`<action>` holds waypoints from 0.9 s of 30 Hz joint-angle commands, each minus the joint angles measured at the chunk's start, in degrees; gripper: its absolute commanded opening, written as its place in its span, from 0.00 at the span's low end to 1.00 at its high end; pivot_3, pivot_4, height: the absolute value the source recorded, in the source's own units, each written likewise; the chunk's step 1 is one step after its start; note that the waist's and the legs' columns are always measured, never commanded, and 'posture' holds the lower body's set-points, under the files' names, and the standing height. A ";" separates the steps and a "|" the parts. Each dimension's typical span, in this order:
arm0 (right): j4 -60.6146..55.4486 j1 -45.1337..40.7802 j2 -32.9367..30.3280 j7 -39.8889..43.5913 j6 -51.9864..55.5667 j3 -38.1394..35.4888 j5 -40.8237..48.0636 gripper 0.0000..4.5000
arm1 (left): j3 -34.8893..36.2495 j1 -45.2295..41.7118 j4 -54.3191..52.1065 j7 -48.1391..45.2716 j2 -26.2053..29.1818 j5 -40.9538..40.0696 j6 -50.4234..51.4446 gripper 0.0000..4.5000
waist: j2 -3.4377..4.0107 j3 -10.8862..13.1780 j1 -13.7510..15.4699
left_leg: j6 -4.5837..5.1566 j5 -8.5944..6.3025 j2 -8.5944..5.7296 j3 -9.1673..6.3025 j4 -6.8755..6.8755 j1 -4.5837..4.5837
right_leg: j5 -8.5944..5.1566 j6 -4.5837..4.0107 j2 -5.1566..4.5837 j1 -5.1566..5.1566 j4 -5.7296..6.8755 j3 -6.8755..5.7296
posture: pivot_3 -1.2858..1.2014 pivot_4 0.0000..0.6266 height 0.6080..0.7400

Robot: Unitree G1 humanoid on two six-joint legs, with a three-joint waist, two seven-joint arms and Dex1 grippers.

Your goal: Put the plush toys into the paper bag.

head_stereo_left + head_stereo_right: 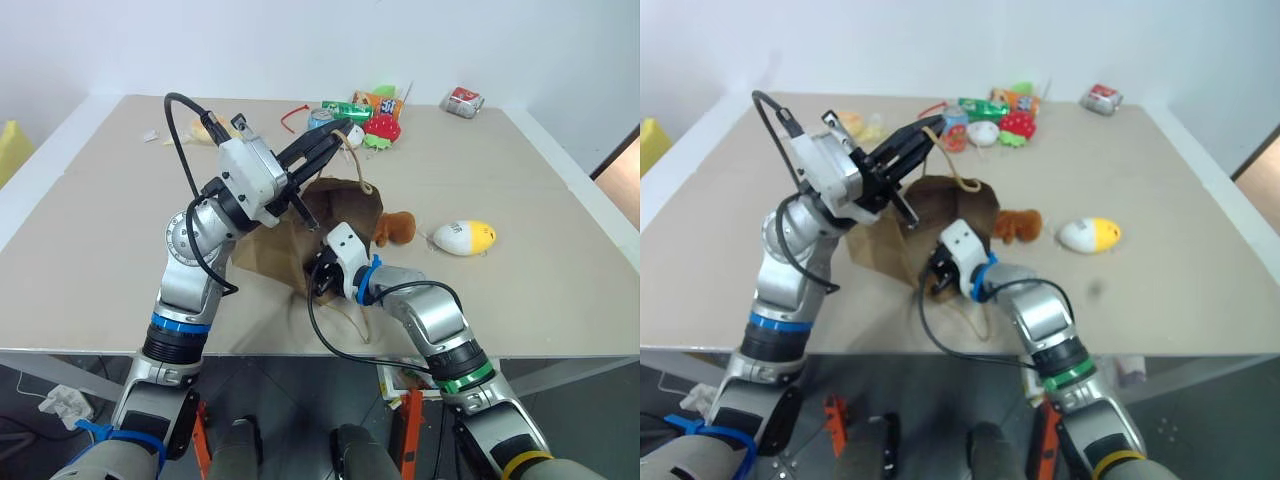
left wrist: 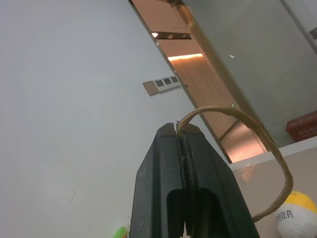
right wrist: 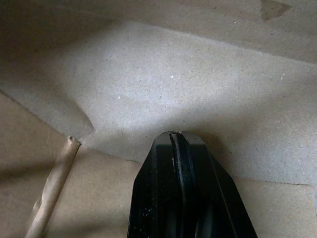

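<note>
Paper bag (image 1: 330,215) lies mid-table (image 1: 520,180); left hand (image 1: 335,143) clamped on its handle (image 2: 237,116), raised. Right hand (image 1: 318,283) closed, empty, at the bag. Brown plush (image 1: 396,228) and egg plush (image 1: 464,237) lie just beside the bag.

Bright even light, soft shadows, sharp focus.

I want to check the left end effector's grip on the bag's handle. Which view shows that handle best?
The left wrist view: the handle loops out from between the shut fingers of the left end effector, pinched at their tips. Both eye views show the handle as a thin loop above the paper bag. The right wrist view shows another handle strip against paper.
</note>
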 commanded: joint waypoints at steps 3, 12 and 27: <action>-10.14 -2.84 0.51 3.87 2.46 -15.59 15.16 0.02 | -0.16 3.60 2.88 -3.05 3.25 1.19 -6.88 0.00 | 0.01 0.01 -0.01 | 0.00 0.00 0.01 0.01 -0.01 -0.01 | 0.07 0.15 0.00 0.00 0.00 0.00 | 0.52 0.24 1.00; -22.55 7.40 -11.89 11.21 8.10 -19.38 22.05 0.02 | 0.48 5.50 5.54 -3.71 4.93 1.19 -10.58 0.00 | 0.01 0.01 0.46 | -0.09 -0.08 -0.01 0.04 -0.10 -0.09 | -0.11 0.04 -0.08 -0.03 -0.01 -0.02 | 0.52 0.24 1.00; -5.55 5.79 -28.64 4.45 0.24 -32.11 12.43 0.02 | -1.83 8.75 4.49 -5.12 5.62 1.45 -12.60 0.00 | 0.01 0.01 0.41 | -0.09 -0.08 0.00 0.08 -0.04 0.02 | -0.15 -0.15 -0.09 0.01 -0.03 -0.01 | 0.52 0.24 1.00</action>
